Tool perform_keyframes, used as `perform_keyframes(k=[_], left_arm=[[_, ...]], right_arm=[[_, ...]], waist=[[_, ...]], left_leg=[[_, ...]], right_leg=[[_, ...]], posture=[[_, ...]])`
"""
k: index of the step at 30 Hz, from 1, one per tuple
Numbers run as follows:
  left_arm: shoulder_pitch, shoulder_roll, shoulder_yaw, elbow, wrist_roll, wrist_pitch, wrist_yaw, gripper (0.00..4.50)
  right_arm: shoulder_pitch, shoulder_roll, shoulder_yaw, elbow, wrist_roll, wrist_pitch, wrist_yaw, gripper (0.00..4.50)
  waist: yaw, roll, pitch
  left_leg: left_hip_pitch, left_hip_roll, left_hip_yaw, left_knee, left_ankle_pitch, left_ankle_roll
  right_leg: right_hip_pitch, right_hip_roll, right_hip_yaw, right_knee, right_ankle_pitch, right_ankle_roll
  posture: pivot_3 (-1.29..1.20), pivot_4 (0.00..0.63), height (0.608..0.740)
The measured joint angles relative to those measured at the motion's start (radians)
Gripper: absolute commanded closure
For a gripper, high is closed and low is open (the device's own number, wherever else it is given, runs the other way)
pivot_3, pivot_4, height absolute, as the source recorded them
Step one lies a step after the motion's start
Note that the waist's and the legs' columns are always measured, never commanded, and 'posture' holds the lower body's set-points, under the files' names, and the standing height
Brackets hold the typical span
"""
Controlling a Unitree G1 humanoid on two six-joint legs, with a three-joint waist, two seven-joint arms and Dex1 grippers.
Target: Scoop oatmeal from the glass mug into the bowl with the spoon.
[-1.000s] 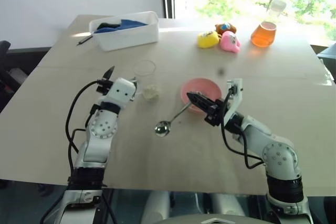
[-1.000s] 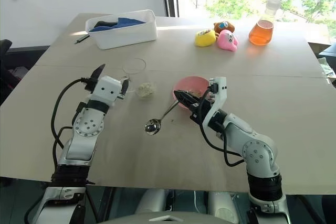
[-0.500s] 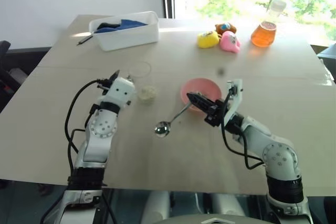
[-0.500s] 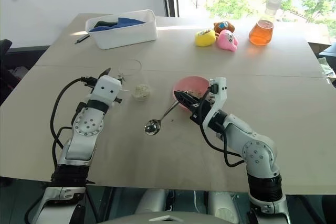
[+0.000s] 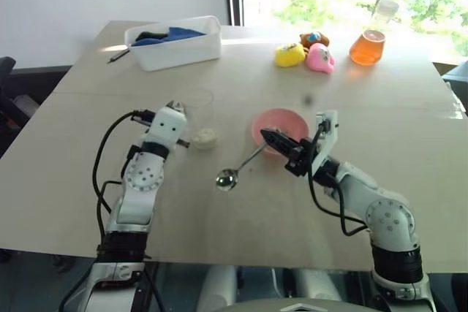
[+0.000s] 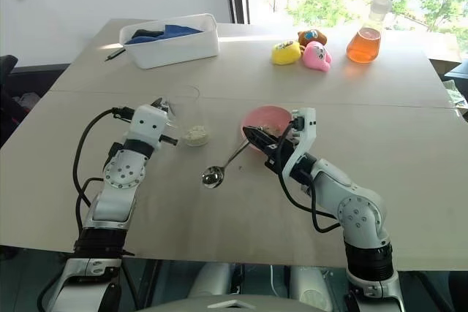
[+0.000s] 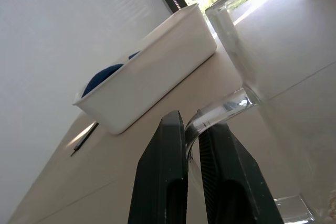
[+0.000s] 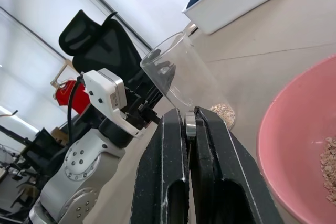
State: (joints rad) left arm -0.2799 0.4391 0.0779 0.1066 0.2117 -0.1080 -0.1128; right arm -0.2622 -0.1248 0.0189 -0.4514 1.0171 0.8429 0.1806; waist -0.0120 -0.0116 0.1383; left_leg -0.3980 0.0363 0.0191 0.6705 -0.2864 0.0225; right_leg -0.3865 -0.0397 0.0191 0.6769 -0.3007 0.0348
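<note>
The left gripper [image 7: 192,129] is pinched shut on the glass mug's [image 6: 183,111] handle, left of the pink bowl [image 6: 265,123]. The right gripper [image 8: 190,124] clamps the spoon [image 6: 223,165]. Hold the mug steady and upright so the spoon reaches the oatmeal [image 6: 195,134].

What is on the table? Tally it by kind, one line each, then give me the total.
glass mug: 1
pink bowl: 1
spoon: 1
white tub: 1
blue cloth: 1
conical flask: 1
toy figures: 3
pen: 1
Total: 10
</note>
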Motion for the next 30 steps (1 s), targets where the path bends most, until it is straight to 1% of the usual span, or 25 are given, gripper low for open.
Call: perform_keyframes(k=[2,4,8,11,12,14,16,19,21,24,26,30], left_arm=[[-0.016,0.006,-0.007,0.032,0.002,-0.037,-0.003,4.42],[-0.031,0.013,-0.021,0.059,0.007,-0.084,-0.013,4.42],[-0.059,0.056,-0.07,0.118,0.067,-0.225,-0.004,4.42],[-0.075,0.08,-0.09,0.159,0.124,-0.326,0.033,4.42],[-0.078,0.08,-0.092,0.167,0.132,-0.347,0.041,4.42],[-0.084,0.08,-0.097,0.182,0.148,-0.375,0.056,4.42],[-0.093,0.078,-0.107,0.189,0.16,-0.397,0.065,4.42],[-0.105,0.069,-0.12,0.192,0.161,-0.409,0.067,4.42],[-0.11,0.067,-0.122,0.192,0.155,-0.421,0.057,4.42],[-0.111,0.048,-0.136,0.192,0.086,-0.427,-0.016,4.42],[-0.124,0.036,-0.155,0.192,-0.002,-0.404,-0.118,4.42],[-0.159,0.03,-0.164,0.2,-0.074,-0.362,-0.215,4.42]], right_arm=[[-0.042,-0.014,-0.007,0.004,-0.003,-0.002,0.004,4.5],[-0.123,-0.033,-0.037,0.019,-0.003,-0.009,0.006,4.5],[-0.345,-0.078,-0.137,0.068,0.006,-0.04,-0.001,4.5],[-0.474,-0.081,-0.191,0.111,0.027,-0.048,-0.03,4.5],[-0.495,-0.077,-0.196,0.116,0.03,-0.051,-0.037,4.5],[-0.505,-0.07,-0.186,0.121,0.023,-0.055,-0.036,4.5],[-0.499,-0.074,-0.148,0.13,-0.012,-0.057,-0.028,4.5],[-0.471,-0.124,-0.058,0.139,-0.107,-0.061,0.021,4.5],[-0.463,-0.139,-0.016,0.141,-0.151,-0.064,0.051,4.5],[-0.463,-0.153,0.027,0.148,-0.216,-0.07,0.085,4.5],[-0.463,-0.157,0.056,0.153,-0.26,-0.07,0.102,4.5],[-0.463,-0.146,0.069,0.162,-0.289,-0.067,0.123,4.5]], waist=[[0.0,0.0,0.0],[0.0,0.0,0.0],[-0.001,0.0,0.001],[-0.001,0.0,0.001],[-0.001,0.0,0.001],[-0.001,0.0,0.001],[-0.001,0.0,0.001],[0.001,0.0,0.0],[0.0,0.0,0.0],[-0.001,0.0,0.0],[-0.001,0.0,0.0],[-0.002,0.0,0.0]], left_leg=[[0.0,0.0,0.0,0.001,0.0,0.0],[0.0,-0.001,0.001,0.001,0.0,0.0],[-0.002,0.0,0.002,0.001,0.0,0.0],[-0.003,0.0,0.003,0.0,0.0,-0.001],[-0.004,0.0,0.004,0.0,0.0,-0.001],[-0.005,0.001,0.004,0.0,0.002,-0.003],[-0.008,0.0,0.004,0.0,0.003,-0.004],[-0.017,0.0,0.003,0.004,0.003,-0.005],[-0.018,-0.001,0.004,0.005,0.003,-0.005],[-0.018,-0.001,0.003,0.005,0.003,-0.005],[-0.018,0.0,0.003,0.005,0.003,-0.005],[-0.018,0.0,0.003,0.006,0.003,-0.005]], right_leg=[[0.0,0.0,-0.001,0.001,0.0,0.0],[-0.001,0.001,-0.001,0.001,0.0,0.0],[-0.003,0.002,-0.001,0.001,0.0,0.0],[-0.005,0.001,0.001,0.002,0.0,0.0],[-0.007,0.001,0.001,0.002,0.0,0.0],[-0.008,0.0,0.001,0.002,0.0,0.0],[-0.01,0.0,0.001,0.002,0.0,0.0],[-0.016,0.0,-0.001,0.003,0.0,0.0],[-0.018,0.0,0.0,0.003,0.0,0.0],[-0.019,0.002,0.0,0.003,0.0,0.0],[-0.019,0.003,-0.001,0.003,0.0,0.0],[-0.018,0.004,-0.001,0.004,0.0,0.0]], posture=[[0.0,0.15,0.74],[0.0,0.15,0.74],[0.0,0.15,0.74],[0.0,0.15,0.74],[0.0,0.15,0.74],[0.0,0.15,0.74],[0.0,0.15,0.74],[0.0,0.15,0.74],[0.0,0.15,0.74],[0.0,0.15,0.74],[0.0,0.15,0.74],[0.0,0.15,0.74]])
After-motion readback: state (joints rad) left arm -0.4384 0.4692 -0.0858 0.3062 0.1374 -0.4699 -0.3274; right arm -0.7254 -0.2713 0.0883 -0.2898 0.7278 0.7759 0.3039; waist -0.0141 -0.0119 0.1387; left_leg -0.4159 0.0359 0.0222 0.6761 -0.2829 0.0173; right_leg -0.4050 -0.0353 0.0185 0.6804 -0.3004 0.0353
